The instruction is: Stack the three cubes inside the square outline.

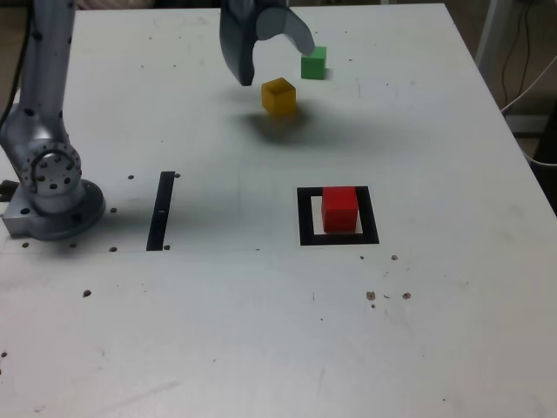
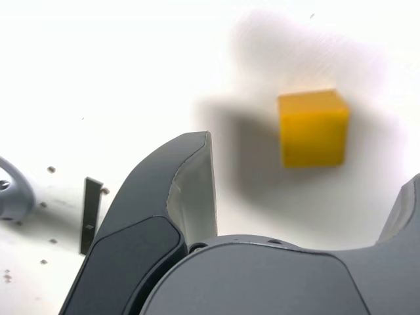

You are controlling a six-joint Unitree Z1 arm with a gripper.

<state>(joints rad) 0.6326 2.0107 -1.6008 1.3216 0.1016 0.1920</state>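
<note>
The yellow cube, free on the table beneath the spread, empty fingers, looks light and rigid (probably smooth-sided), best pinched across two opposite flat faces.

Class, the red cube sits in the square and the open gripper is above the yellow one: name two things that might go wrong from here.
1. The green cube stands close behind the yellow cube; a finger of the open gripper may knock it while descending.
2. The red cube sits toward the exterior view's right of the square, so a stack may lean or stand off-centre.
</note>
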